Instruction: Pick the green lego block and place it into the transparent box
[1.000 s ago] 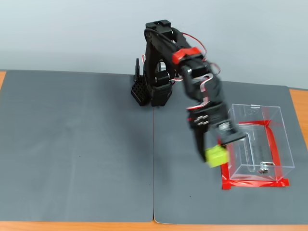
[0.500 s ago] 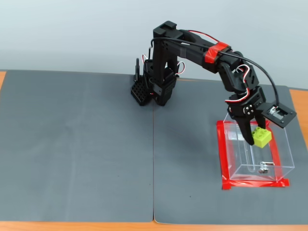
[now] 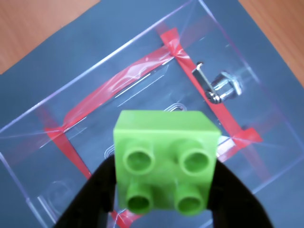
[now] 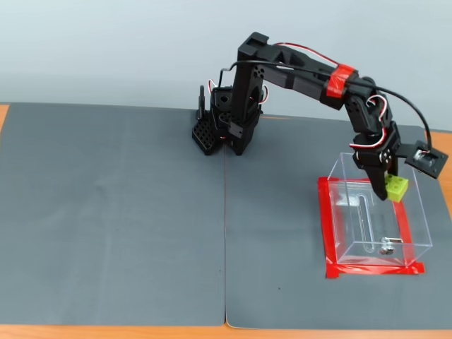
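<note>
The green lego block (image 3: 166,159) fills the lower middle of the wrist view, studs facing the camera, clamped between the two black fingers (image 3: 90,194). In the fixed view my gripper (image 4: 390,189) is shut on the green lego block (image 4: 397,187) and holds it over the far right part of the transparent box (image 4: 374,212), above its open top. The transparent box (image 3: 95,90) lies below the brick in the wrist view, showing its slot and a small metal piece (image 3: 221,88) on the base.
Red tape (image 4: 326,233) frames the box's footprint on the grey mat (image 4: 113,212). The arm's base (image 4: 229,131) stands at the mat's back middle. Bare wooden table (image 4: 441,152) shows to the right of the box.
The arm has swung right and outward, carrying the block from the box's front left corner to above its far right part. The grip stayed shut.
</note>
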Robot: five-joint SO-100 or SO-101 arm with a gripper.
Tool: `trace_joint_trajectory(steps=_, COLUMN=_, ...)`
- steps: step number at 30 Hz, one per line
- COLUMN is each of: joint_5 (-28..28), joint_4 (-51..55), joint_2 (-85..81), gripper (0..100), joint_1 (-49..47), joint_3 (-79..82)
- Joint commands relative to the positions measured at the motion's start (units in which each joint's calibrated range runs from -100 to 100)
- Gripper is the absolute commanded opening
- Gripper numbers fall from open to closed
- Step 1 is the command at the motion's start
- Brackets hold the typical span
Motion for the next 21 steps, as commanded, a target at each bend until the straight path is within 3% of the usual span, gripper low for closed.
trace_joint_trajectory(steps=1, joint_5=-0.1, joint_4=-0.7, joint_2=-0.4, gripper=6, joint_1=-0.7, joint_3=-3.5)
trace_joint_trajectory(steps=10, joint_5=-0.1, joint_4=-0.6, joint_2=-1.2, gripper=35, joint_1=-0.1, joint_3=-3.4)
trace_joint_trajectory(steps=17, joint_5=-0.1, joint_4=0.1, joint_2=-2.4, gripper=33, joint_1=0.8, joint_3=-5.1)
trace_joint_trajectory(steps=21, joint_5=0.1, joint_4=0.1, joint_2=-4.7, gripper=28, joint_1=2.5, joint_3=-5.3)
